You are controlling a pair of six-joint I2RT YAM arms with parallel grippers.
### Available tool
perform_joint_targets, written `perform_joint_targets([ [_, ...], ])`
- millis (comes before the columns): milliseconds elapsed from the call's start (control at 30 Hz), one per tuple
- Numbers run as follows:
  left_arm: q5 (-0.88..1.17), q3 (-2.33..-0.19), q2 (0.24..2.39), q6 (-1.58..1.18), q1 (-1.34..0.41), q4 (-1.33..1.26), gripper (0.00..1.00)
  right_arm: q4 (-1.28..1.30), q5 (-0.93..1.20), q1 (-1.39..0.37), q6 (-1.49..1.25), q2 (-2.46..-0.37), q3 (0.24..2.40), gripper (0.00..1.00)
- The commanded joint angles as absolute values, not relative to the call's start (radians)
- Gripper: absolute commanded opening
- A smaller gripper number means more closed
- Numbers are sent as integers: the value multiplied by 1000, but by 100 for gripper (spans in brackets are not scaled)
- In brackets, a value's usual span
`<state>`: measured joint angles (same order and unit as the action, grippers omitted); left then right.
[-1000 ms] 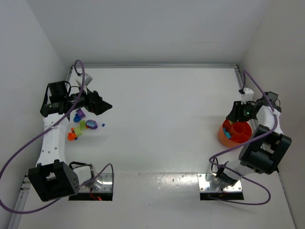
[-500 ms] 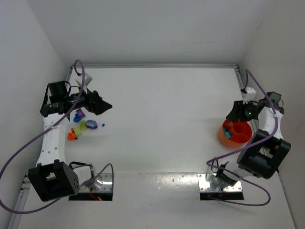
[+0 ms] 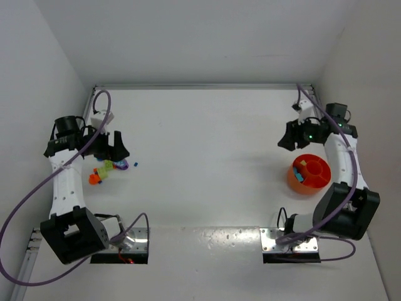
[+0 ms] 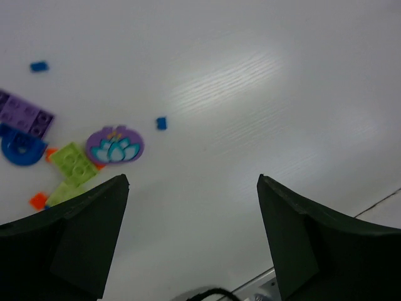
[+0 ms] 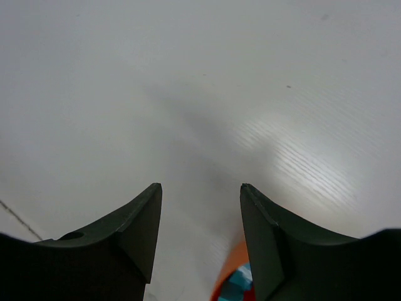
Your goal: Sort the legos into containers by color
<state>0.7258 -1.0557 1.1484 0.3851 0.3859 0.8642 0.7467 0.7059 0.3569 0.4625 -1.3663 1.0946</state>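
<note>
A white counter (image 3: 207,157) fills the middle of the top view, matte with a faint wood-like grain that catches a bright glare in the left wrist view (image 4: 219,81). A thin metal rail (image 3: 200,86) runs along its upper edge, where it meets the pale back wall (image 3: 200,37). Plain side walls rise at the left (image 3: 31,75) and right (image 3: 369,69) of the frame. Toward the bottom, a seam (image 3: 207,227) crosses the counter, and the strip below it looks glossier. Two bare metal plates sit on that strip, one lower left (image 3: 139,237), one lower right (image 3: 270,238).
</note>
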Motion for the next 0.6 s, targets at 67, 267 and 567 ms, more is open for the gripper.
perform_joint_targets([
  [67, 377, -1063, 1201, 438, 459, 921, 81, 742, 666, 177, 361, -1442, 1149, 54],
  [267, 279, -1025, 1258, 483, 459, 859, 79, 719, 643, 60, 321, -1511, 1213, 54],
  [567, 215, -1048, 1476, 497, 477, 735, 71, 836, 551, -3, 360, -1578, 1330, 55],
])
